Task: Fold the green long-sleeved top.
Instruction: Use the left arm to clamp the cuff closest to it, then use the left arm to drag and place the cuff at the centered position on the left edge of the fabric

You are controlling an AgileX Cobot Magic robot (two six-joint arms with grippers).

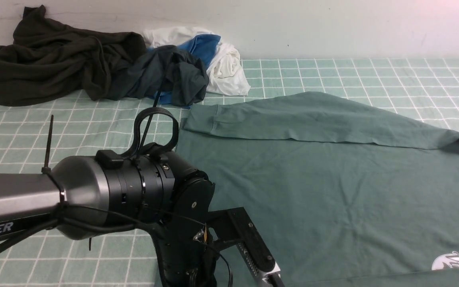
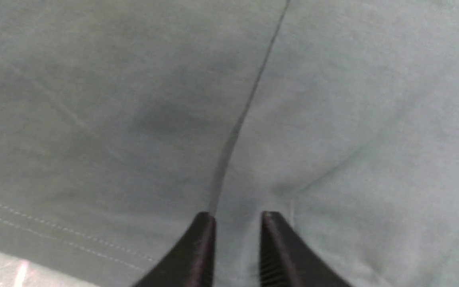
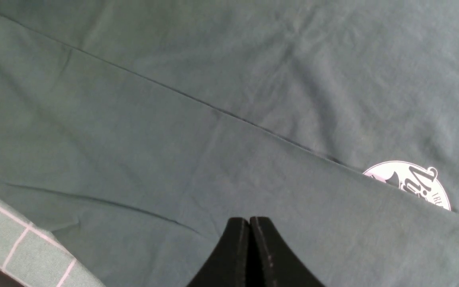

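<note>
The green long-sleeved top (image 1: 333,179) lies spread flat on the checked table cover, with one sleeve (image 1: 313,119) folded across its far side. Its white round logo (image 1: 448,261) sits near the front right. In the left wrist view my left gripper (image 2: 238,217) hangs close over the top (image 2: 134,99), beside a fold edge and a stitched hem. Its jaws stand apart, and only cloth shows behind the gap. My right gripper (image 3: 249,219) is shut with nothing in it, well above the top (image 3: 173,119) near the logo (image 3: 408,183).
A very dark olive garment (image 1: 50,59), a slate-grey garment with blue (image 1: 165,75) and a white one (image 1: 225,63) are heaped at the back left against the wall. The green checked cover (image 1: 34,123) shows around the top. My left arm (image 1: 134,191) blocks the front left.
</note>
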